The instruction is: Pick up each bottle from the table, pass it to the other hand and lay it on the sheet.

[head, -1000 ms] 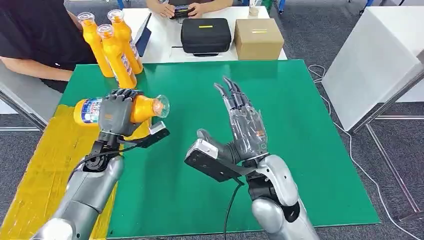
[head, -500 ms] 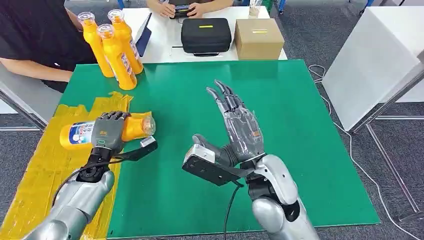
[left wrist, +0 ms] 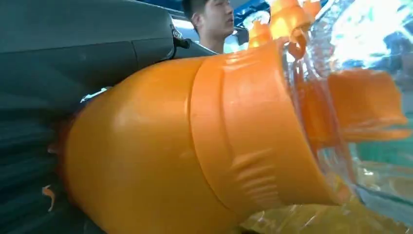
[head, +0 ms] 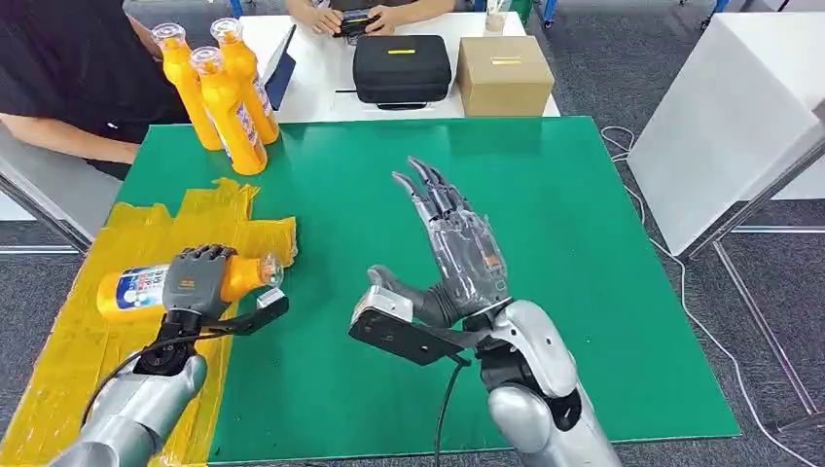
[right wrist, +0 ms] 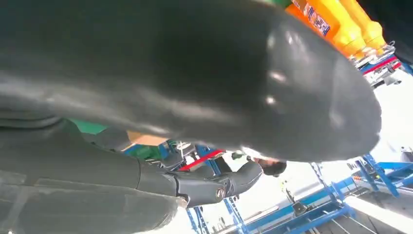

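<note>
Orange bottle [head: 146, 288] gripped sideways by the left hand [head: 197, 280] over the yellow sheet [head: 88, 331].
Right hand [head: 457, 255] raised above the green table [head: 603, 292], fingers spread, holding nothing.

The sheet [head: 117, 321] lies on the table's [head: 584, 292] left side; three bottles [head: 219, 83] stand behind it; case [head: 401, 68] and box [head: 503, 75] beyond.

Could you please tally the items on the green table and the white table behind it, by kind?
Orange bottles: 4, three standing at the far left corner, one held by the left hand over the yellow sheet
Black cases: 1
Cardboard boxes: 1
Total: 6
</note>
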Motion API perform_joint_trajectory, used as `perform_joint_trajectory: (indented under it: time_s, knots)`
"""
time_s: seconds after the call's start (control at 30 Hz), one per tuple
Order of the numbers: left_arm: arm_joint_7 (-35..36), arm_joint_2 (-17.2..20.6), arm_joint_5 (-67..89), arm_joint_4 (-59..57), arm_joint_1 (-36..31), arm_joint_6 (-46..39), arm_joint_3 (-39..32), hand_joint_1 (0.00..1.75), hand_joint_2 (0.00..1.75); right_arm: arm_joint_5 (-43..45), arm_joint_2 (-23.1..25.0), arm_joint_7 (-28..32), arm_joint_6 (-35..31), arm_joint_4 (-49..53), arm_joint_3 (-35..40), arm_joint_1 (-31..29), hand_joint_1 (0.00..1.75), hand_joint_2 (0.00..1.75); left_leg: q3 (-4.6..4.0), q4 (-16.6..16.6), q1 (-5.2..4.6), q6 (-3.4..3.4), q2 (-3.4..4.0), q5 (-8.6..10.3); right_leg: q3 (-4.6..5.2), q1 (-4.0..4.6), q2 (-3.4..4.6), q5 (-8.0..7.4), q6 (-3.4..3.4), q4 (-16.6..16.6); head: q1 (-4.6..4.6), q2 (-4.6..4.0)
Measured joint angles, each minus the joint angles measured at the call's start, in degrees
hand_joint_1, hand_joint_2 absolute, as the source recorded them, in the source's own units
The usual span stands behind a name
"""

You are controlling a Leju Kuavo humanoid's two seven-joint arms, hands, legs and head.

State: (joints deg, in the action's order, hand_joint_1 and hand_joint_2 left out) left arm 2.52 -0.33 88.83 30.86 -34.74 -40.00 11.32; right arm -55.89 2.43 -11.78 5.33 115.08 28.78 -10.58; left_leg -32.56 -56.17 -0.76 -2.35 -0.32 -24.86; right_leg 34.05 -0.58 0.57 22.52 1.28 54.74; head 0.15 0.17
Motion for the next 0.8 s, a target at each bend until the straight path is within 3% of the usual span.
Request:
perform_joint_trajectory:
  time_s: [0.13, 0.17, 0.2, 0.53, 0.57, 0.8]
  knots:
    - [-0.1, 0.2, 0.0, -0.2, 0.3, 0.0, -0.3, 1.75, 1.75, 0.0, 0.0, 0.0, 0.0, -0.1, 0.2, -0.1, 0.00, 0.00, 0.00, 0.0, 0.00, 0.00, 0.00, 0.00, 0.00, 0.00, 0.00, 0.00, 0.00, 0.0, 0.00, 0.00]
    - [-0.2, 0.2, 0.0, -0.3, 0.4, 0.0, -0.4, 0.72, 1.75, 0.1, 0.0, 0.1, 0.0, -0.2, 0.2, -0.2, 0.00, 0.00, 0.00, 0.0, 0.00, 0.00, 0.01, 0.00, 0.00, 0.00, 0.00, 0.00, 0.00, 0.0, 0.02, 0.00]
    - [-0.6, 0.3, 0.0, -0.3, 0.5, 0.0, -0.5, 0.00, 1.75, 0.4, -0.1, 0.2, 0.1, -0.3, 0.4, -0.3, 0.00, 0.00, 0.00, 0.0, 0.00, 0.00, 0.01, 0.00, 0.00, 0.00, 0.00, 0.00, 0.00, 0.0, 0.00, 0.00]
    - [-8.4, -0.9, -0.2, -0.4, 0.9, -0.1, -0.4, 0.00, 1.75, 1.3, 0.3, -0.2, 2.2, -0.9, 0.5, -2.5, 0.00, 0.00, 0.01, 0.0, -0.02, 0.00, 0.00, 0.00, -0.01, -0.01, 0.00, 0.00, 0.00, 0.0, 0.00, 0.00]
    - [-8.7, -1.0, -0.2, -0.4, 0.9, -0.1, -0.4, 0.00, 0.00, 1.3, 0.3, -0.2, 2.2, -0.9, 0.5, -2.6, 0.00, 0.00, 0.01, 0.0, -0.02, 0.00, 0.00, 0.00, 0.00, -0.01, 0.00, 0.00, 0.00, 0.0, 0.02, 0.00]
    - [-10.0, -1.6, -0.4, -0.9, 0.7, -0.1, -0.3, 0.00, 0.00, 1.4, 0.3, -0.2, 2.3, -1.1, 0.5, -3.0, 0.00, 0.00, 0.02, 0.0, -0.01, 0.00, 0.01, 0.00, 0.00, 0.00, 0.00, 0.00, 0.00, 0.0, 0.00, 0.02]
